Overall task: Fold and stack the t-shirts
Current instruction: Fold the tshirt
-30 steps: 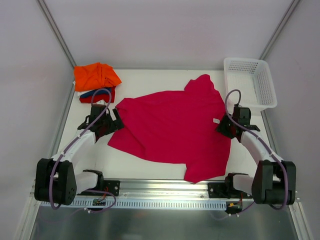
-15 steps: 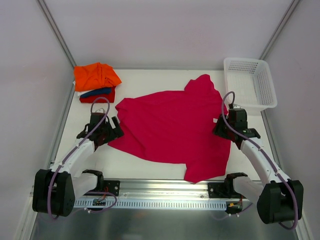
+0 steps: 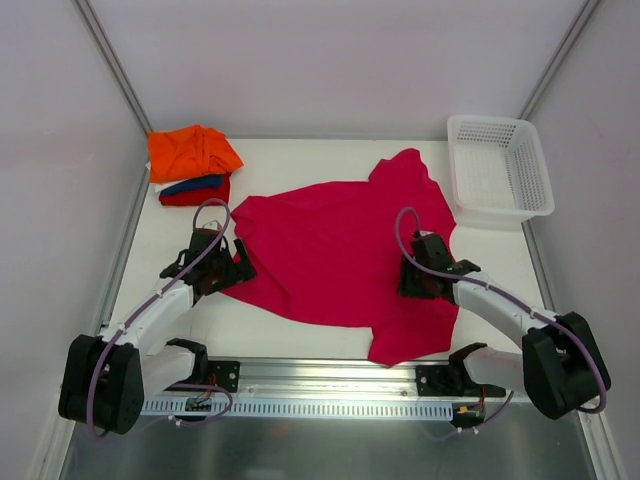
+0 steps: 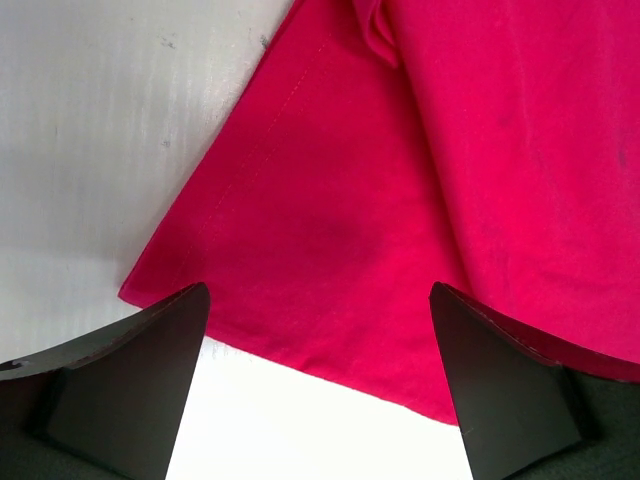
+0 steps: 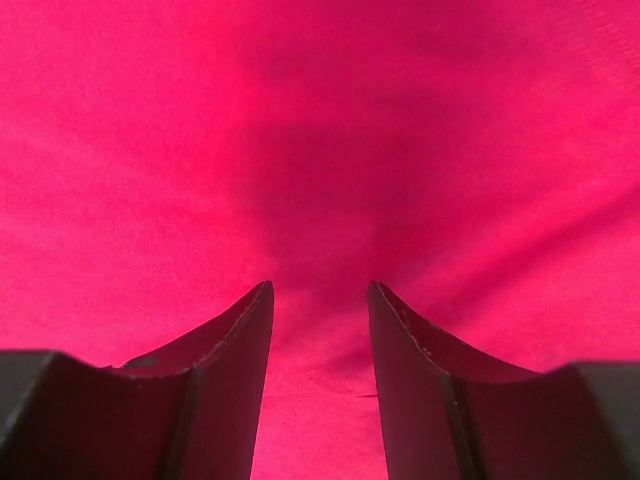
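Observation:
The large magenta-pink t-shirt [image 3: 340, 250] lies spread, a bit rumpled, across the middle of the white table. My left gripper [image 3: 238, 268] stands wide open at the shirt's left corner; in the left wrist view the hemmed corner [image 4: 330, 260] lies between the spread left gripper [image 4: 320, 295] fingers, untouched. My right gripper [image 3: 406, 279] hovers open low over the shirt's right part. Magenta cloth [image 5: 320, 130] fills the right wrist view and shows through the gap of the right gripper [image 5: 318, 290]. Folded orange [image 3: 192, 152], dark blue [image 3: 192, 184] and red [image 3: 200, 195] t-shirts are stacked at the far left.
A white mesh basket [image 3: 500, 168] stands at the far right corner, nothing seen in it. Bare white table [image 3: 300, 165] lies behind the shirt and along its near left side [image 4: 90, 150]. Grey walls close in left, right and back.
The left gripper slid nearer and to the right, up to the shirt's left corner. The right gripper moved left from the shirt's right edge to above its body.

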